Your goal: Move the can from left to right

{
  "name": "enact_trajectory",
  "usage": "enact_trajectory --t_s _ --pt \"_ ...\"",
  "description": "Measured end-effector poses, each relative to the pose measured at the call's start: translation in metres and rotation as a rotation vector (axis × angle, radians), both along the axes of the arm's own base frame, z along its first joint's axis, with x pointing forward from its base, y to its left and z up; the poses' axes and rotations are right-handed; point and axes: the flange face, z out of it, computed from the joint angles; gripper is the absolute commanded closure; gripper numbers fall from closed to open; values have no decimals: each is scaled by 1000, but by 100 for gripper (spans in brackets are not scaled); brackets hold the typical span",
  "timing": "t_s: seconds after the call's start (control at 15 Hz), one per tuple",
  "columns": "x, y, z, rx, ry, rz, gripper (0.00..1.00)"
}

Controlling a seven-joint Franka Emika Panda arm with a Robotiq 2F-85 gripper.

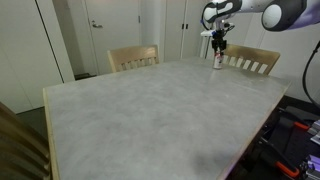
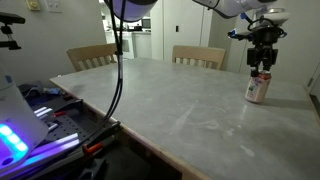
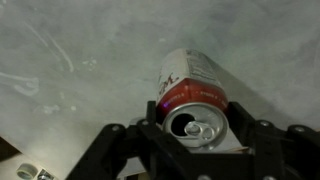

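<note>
Can (image 2: 258,89) stands on the table (image 2: 170,100) near an edge, not lifted. Hand (image 2: 262,66) sits just above it, fingers spread, gripping nothing. Looks like pre-grasp or just-released, can't tell which. If pre-grasp: descend, straddle body, close.

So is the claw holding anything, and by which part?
Nothing: the claw sits at the top of the can, which stands on the table.

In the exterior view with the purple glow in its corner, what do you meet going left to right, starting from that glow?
Purple-lit equipment → wooden chair → second wooden chair → the can. The gripper hangs directly over the can, so it is left out.
</note>
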Motion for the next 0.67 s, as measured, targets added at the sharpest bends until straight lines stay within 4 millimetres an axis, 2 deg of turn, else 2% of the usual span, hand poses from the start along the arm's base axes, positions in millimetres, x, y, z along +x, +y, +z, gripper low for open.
enact_trajectory --t_s 0.4,0.67 --pt "0 0 0 2 0 5 0" --pt "2 1 22 8 -7 62 0"
